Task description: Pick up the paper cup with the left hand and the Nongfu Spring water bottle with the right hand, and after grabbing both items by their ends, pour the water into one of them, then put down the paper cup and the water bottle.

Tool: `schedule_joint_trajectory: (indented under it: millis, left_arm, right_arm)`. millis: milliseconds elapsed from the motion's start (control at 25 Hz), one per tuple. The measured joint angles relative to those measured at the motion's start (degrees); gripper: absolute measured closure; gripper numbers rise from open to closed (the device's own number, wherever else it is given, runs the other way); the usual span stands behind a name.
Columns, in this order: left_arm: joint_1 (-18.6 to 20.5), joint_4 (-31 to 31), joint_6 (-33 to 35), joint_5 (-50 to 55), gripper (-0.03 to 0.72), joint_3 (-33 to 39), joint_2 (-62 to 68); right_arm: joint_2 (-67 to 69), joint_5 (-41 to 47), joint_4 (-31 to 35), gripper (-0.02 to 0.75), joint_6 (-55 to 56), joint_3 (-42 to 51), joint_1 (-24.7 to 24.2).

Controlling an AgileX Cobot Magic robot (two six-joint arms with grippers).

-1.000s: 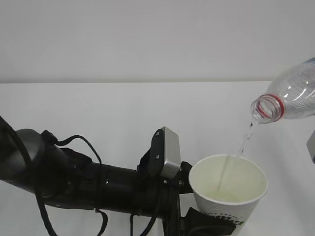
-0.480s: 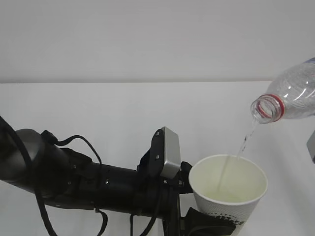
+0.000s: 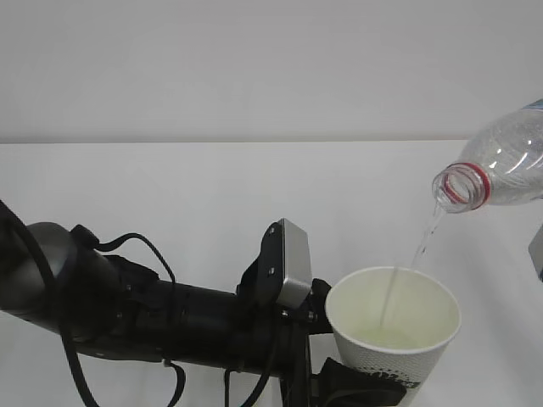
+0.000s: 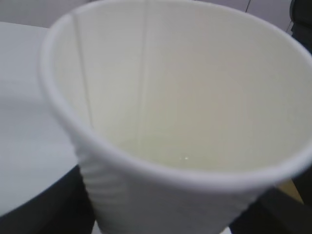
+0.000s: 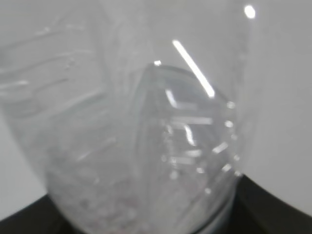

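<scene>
Exterior view. One small white tapered paper cup (image 3: 394, 326) with dark green print low on its side, upright at lower right, held up off the white table (image 3: 212, 195). One black left robot arm (image 3: 161, 318) with cables and a grey rectangular block (image 3: 293, 264) near the wrist, reaching in from the left edge; its black two-finger left gripper (image 3: 361, 383) is clasped around the cup's lower part, the fingers (image 3: 348, 373) dark against the cup wall at the bottom edge. One clear ribbed plastic water bottle (image 3: 501, 165) with a red neck ring, tilted mouth-down at upper right, above and to the right of the cup and apart from it. A thin stream of clear water (image 3: 416, 250) falls from the open mouth into the cup, where a shallow, faintly yellowish pool lies at the bottom. The right gripper is outside this view (only a grey sliver shows at the right edge).

Left wrist view. The cup (image 4: 146, 185) fills the picture, seen from just above its rim; the stream shows as a thin line down the inner wall, water (image 4: 180, 158) pooled below. Table (image 4: 24, 122) at left.

Right wrist view. The bottle (image 5: 136, 141), blurred and close, fills the picture, its base nearest the camera. Dark parts of the right gripper (image 5: 273, 207) flank its lower end, closed against the bottle's base.
</scene>
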Motion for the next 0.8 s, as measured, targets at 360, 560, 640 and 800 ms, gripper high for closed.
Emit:
schedule_joint_trajectory:
  millis: [360,560,640,800]
  left_arm:
    - [0.00,0.00,0.00,0.10,0.150,0.00,0.00]
    - [0.00,0.00,0.00,0.18,0.150,0.00,0.00]
    - [0.00,0.00,0.00,0.18,0.150,0.00,0.00]
    - [0.00,0.00,0.00,0.18,0.150,0.00,0.00]
  right_arm:
    - [0.00,-0.10,0.00,0.289,0.00,-0.60,0.00]
    - [0.00,-0.05,0.00,0.289,0.00,-0.60,0.00]
    - [0.00,-0.05,0.00,0.289,0.00,-0.60,0.00]
    - [0.00,-0.05,0.00,0.289,0.00,-0.60,0.00]
